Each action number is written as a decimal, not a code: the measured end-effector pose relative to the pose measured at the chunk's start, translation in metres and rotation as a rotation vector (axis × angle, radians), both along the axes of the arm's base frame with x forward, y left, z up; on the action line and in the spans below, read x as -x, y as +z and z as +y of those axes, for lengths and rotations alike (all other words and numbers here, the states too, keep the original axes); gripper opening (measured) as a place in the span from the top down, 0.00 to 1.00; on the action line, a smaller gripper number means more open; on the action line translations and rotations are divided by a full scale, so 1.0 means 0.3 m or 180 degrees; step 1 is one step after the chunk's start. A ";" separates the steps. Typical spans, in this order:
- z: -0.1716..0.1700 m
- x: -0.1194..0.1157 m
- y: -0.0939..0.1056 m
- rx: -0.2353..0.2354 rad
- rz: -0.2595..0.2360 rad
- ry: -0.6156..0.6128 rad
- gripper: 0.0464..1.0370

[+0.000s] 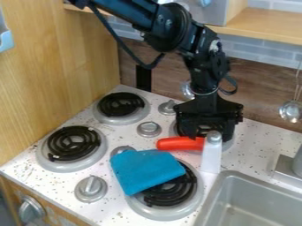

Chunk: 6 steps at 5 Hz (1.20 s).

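"Gray rectangular sink [254, 204] sits on the camera side of the black two-finger gripper [207, 134] and to its right; a folded blue cloth [144, 170] drapes the front burner, lower left of the gripper. And the red one?"

"Red, rounded, handle-like piece [177, 143], just below the gripper on its camera side, beside an upright white block with a gray top [211, 156]; the fingers appear spread, pinching nothing visible."

"How best to grip it?"

"Straddle the red piece squarely, I'd judge, then close gently; crooked fingers could knock the white block or snag the cloth."

"What's obscured?"

"Part of the rear burner, behind the gripper; the front coil, partly under cloth; any join between red and white is unclear, and the frame crops the sink."
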<state>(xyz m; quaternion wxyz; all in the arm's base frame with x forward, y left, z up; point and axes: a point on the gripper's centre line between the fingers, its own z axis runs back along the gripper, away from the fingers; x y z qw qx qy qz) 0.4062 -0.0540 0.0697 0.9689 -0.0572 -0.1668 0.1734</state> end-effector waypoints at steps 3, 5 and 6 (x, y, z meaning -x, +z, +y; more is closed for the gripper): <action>0.000 -0.073 -0.054 -0.0058 0.0150 0.0058 0.03; -0.009 -0.071 -0.104 -0.0061 0.0574 0.0060 0.03; -0.006 -0.058 -0.129 -0.0065 0.0691 0.0042 0.03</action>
